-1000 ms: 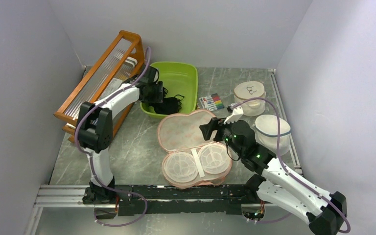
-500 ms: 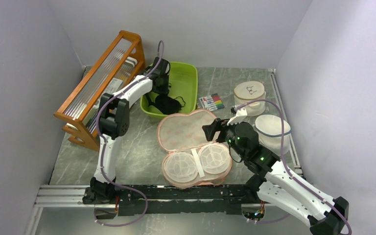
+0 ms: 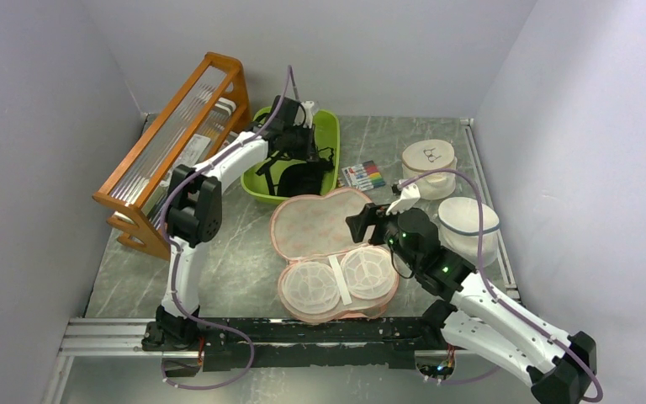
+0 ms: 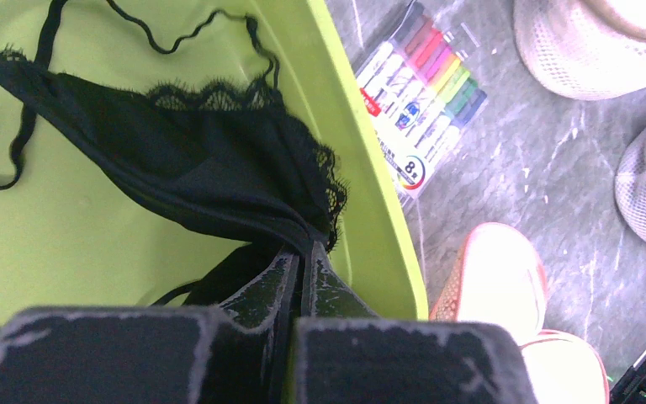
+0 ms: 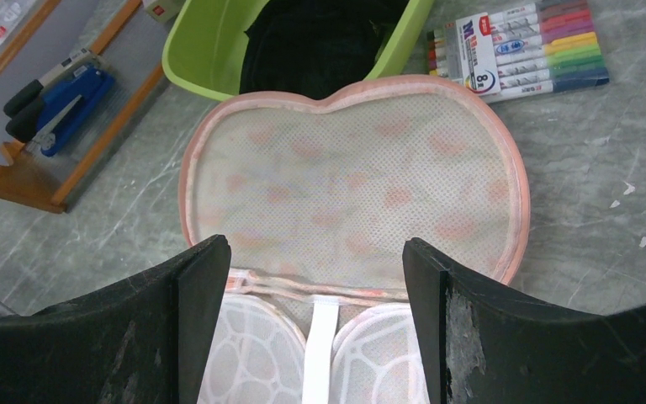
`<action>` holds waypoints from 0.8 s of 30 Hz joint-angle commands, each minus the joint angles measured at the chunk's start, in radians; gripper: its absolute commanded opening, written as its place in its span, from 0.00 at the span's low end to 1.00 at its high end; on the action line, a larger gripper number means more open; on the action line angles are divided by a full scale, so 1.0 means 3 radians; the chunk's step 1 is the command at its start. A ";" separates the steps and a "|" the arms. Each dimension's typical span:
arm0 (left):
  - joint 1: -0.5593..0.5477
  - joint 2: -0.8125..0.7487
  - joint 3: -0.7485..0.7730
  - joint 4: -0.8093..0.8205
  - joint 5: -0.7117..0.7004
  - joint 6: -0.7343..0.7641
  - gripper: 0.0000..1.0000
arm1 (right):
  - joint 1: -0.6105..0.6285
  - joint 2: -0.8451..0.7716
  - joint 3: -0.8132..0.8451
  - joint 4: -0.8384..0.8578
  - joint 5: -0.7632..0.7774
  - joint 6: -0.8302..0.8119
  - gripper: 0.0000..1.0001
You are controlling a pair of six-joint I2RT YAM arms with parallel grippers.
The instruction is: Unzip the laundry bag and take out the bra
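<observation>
Since a moment ago, the left arm (image 3: 235,156) has been swung from the left side of the green plastic tub (image 4: 374,219) to just above it, and the left gripper (image 4: 303,252) has been snapped shut. A corner of the small black lacy bra (image 4: 202,160) seems to be pinched between its tips. The rest is spread limp inside the tub, with thin straps (image 4: 177,34) lying in loose loops. Only a little cloth is held, so it could be let slip if pulled fast, and a strap could be snagged on the tub's edge. Beside the tub, the peach bra-shaped laundry bag (image 5: 353,177) is laid wide open, its white mesh cups (image 3: 336,282) bare. Over it, the right gripper (image 5: 315,252) is held wide apart, with nothing in it.
</observation>
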 commanded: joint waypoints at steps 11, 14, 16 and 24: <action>0.0243 -0.0133 0.0256 -0.0836 -0.1100 0.0210 0.46 | -0.0015 -0.0033 0.0040 0.0073 -0.0016 0.0024 0.76; 0.0228 -0.0485 -0.0008 -0.0830 -0.1283 0.0164 0.59 | -0.0014 0.0014 0.0045 0.0090 0.0012 0.0015 0.76; 0.0228 -0.0761 -0.0227 -0.0810 -0.1279 0.0131 0.64 | -0.0016 0.0065 0.0052 0.0123 -0.0037 0.0034 0.76; 0.0223 -0.2082 -0.2095 -0.0098 -0.0220 -0.0191 0.94 | -0.0016 0.0318 0.0068 0.0325 -0.0210 0.0072 0.76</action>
